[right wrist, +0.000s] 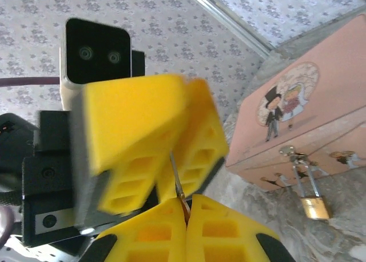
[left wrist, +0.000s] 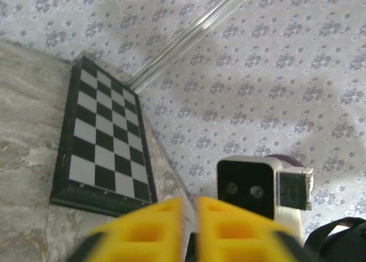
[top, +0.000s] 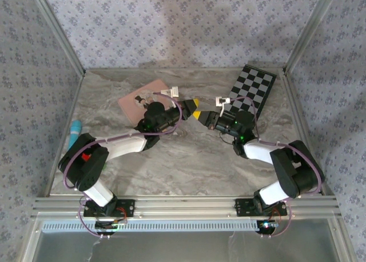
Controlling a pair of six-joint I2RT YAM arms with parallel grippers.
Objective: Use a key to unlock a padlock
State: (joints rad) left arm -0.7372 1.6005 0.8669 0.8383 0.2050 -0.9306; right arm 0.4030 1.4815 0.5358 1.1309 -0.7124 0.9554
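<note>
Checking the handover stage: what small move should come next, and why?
Probably the left gripper should open and back off. The right gripper is shut on the thin key, whose other end sits between the left gripper's fingers. The padlock hangs untouched on the box.

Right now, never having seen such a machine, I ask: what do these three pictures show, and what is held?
Two robot arms are bolted to a grey marbled table. One picture looks down from above; the other two come from a camera on each wrist. On the table lie a black-and-white chequered board and a pink picture-lidded box with a tiny brass padlock hanging on its front. The yellow-fingered right gripper is shut on a thin silvery strip, probably the key; the left gripper faces it closely.
</note>
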